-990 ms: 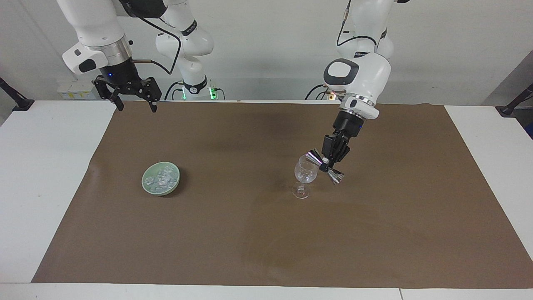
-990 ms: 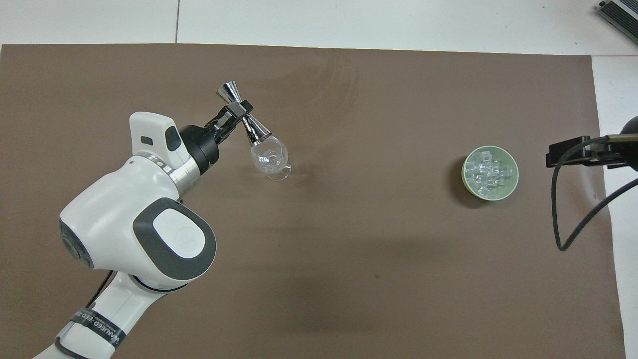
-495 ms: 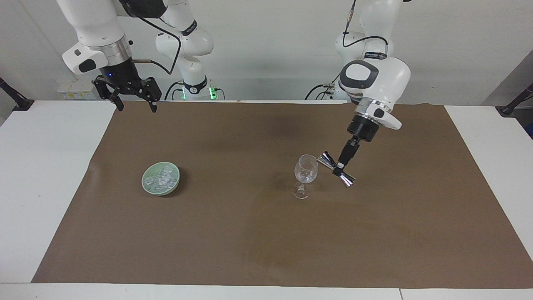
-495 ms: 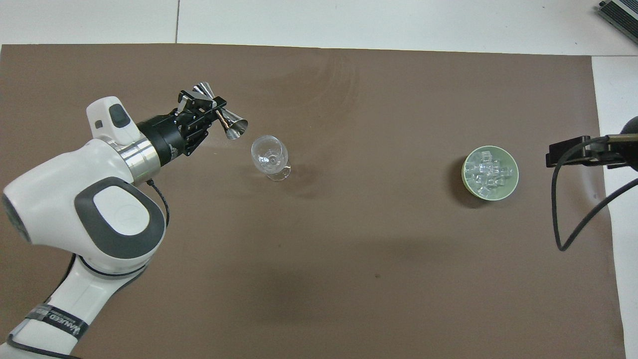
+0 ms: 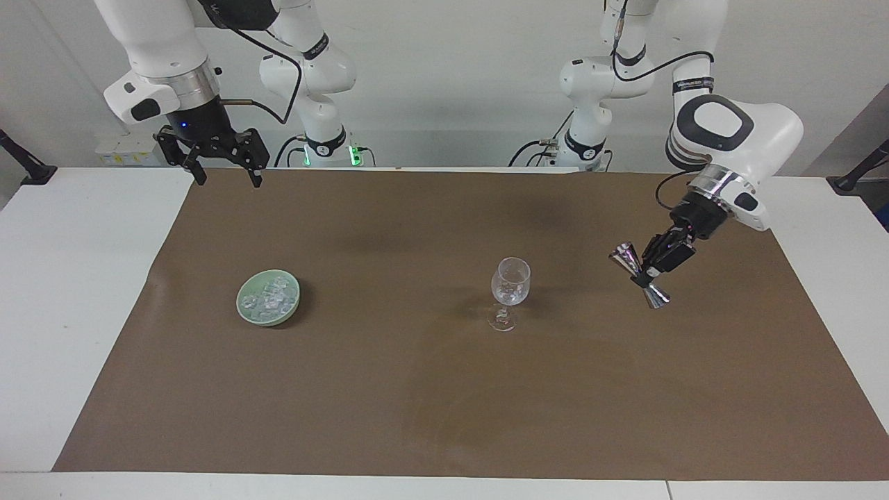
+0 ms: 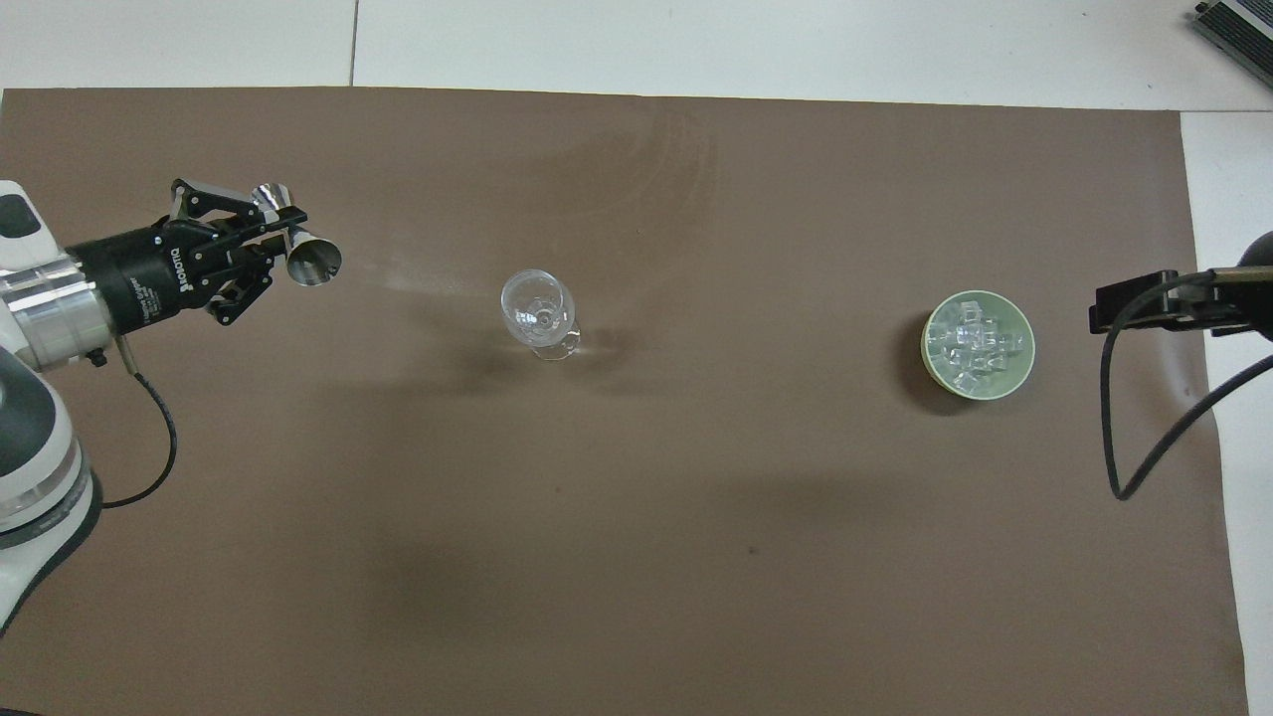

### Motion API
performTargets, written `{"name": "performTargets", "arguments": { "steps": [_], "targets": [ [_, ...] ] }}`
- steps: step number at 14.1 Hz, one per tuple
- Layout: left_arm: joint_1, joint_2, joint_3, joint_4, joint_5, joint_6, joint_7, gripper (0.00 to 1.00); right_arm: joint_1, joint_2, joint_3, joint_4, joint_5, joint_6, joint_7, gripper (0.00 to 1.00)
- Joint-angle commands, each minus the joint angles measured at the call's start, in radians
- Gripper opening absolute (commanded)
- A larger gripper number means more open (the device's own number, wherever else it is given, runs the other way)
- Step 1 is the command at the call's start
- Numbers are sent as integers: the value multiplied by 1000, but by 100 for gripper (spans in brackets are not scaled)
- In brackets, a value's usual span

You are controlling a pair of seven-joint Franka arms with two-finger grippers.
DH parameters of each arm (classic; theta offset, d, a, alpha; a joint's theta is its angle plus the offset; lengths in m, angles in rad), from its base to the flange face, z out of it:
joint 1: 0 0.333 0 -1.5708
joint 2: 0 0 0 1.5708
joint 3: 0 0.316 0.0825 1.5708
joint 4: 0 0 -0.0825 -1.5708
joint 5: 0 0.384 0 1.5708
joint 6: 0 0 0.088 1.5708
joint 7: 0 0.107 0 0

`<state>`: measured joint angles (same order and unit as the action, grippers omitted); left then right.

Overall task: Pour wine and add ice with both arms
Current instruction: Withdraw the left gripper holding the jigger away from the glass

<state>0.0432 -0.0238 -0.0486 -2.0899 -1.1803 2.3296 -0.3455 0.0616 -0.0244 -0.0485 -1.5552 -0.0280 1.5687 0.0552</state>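
One pour done, my jigger [image 5: 639,275] swings clear of the glass [image 5: 510,281].
My left tool [image 5: 646,272] grips it, well aside; my right tool [image 5: 222,170] waits open, ice [image 5: 267,297] untouched below it.

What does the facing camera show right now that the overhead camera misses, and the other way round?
Only the facing view shows both arms' bases, the wall and the whole right gripper, open and waiting above the mat's short side nearest the ice. Only the overhead view looks straight down into the jigger's open cup and the wine glass's bowl. Both show the left gripper shut on the jigger above the mat toward the left arm's end, the upright glass, and the green dish of ice.
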Motion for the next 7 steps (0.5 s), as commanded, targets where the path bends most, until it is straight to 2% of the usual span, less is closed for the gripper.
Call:
{"name": "performTargets", "arguments": {
  "steps": [1, 3, 7],
  "targets": [
    [111, -30, -10, -32, -10, -152, -58, 0, 6, -20, -4, -20, 7, -9, 15, 100],
    [188, -22, -10, -32, -10, -264, -113, 0, 6, -20, -4, -20, 7, -9, 15, 100],
    [269, 11, -8, -26, -9, -416, -262, 0, 6, -20, -4, -20, 7, -9, 15, 100]
  ]
}}
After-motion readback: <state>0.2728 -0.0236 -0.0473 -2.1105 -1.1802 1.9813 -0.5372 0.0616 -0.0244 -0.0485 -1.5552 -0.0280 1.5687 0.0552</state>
